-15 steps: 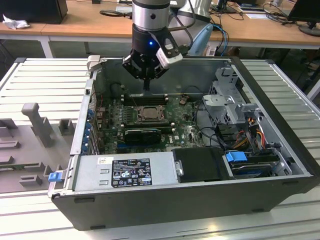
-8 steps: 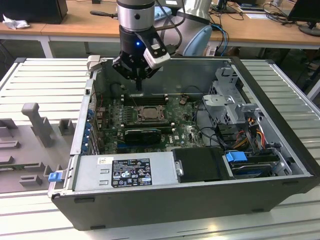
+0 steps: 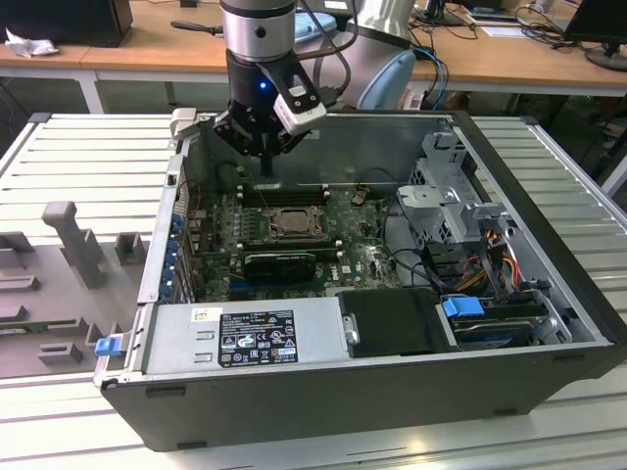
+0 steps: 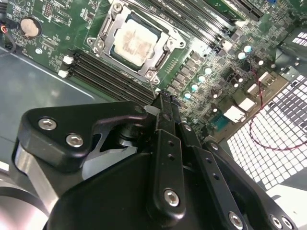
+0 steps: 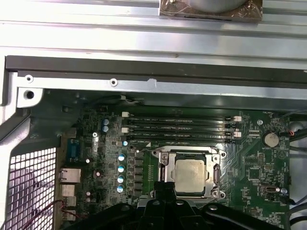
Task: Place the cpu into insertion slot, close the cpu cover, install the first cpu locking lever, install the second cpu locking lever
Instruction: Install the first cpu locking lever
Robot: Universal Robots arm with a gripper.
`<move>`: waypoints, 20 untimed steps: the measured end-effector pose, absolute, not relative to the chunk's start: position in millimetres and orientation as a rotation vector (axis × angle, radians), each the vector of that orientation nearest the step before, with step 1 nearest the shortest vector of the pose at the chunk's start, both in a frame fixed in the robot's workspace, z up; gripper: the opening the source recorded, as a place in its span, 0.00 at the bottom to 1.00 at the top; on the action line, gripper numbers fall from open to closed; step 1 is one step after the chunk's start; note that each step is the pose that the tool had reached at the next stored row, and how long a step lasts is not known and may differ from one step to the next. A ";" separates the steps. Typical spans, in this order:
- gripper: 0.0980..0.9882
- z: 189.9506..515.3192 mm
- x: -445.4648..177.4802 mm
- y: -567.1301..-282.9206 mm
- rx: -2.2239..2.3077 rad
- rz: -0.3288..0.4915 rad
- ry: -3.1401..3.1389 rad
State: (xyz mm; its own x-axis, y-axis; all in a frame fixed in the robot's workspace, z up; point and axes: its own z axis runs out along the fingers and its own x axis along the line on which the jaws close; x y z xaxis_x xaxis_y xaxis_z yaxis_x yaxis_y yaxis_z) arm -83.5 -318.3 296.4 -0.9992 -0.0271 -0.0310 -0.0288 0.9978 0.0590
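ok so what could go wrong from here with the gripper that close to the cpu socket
1. The gripper hangs just off the edge of the cpu cover, next to the memory slots and a row of capacitors. A small sideways drift on the way down could knock either.
2. The cpu lies in the cover's window. Whether it sits fully flat cannot be judged here. If it does not, pressing down on the frame could strain it.
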 end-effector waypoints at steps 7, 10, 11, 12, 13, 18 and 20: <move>0.01 296.3 -85.6 -318.4 -0.044 0.093 3.110; 0.01 296.3 -86.0 -318.4 -0.043 0.093 3.110; 0.01 296.3 -86.3 -318.4 -0.043 0.093 3.110; 0.01 296.3 -86.4 -318.4 -0.043 0.093 3.110; 0.01 296.3 -86.8 -318.4 -0.043 0.093 3.110; 0.01 296.2 -95.3 -318.4 -0.043 0.093 3.110; 0.01 295.6 -103.2 -318.4 -0.044 0.093 3.109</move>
State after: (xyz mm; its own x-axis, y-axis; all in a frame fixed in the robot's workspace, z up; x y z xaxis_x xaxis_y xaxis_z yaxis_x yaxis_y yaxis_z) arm -103.2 -318.4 295.6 -0.9991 -0.0272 -0.0319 -0.0290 0.9978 0.0592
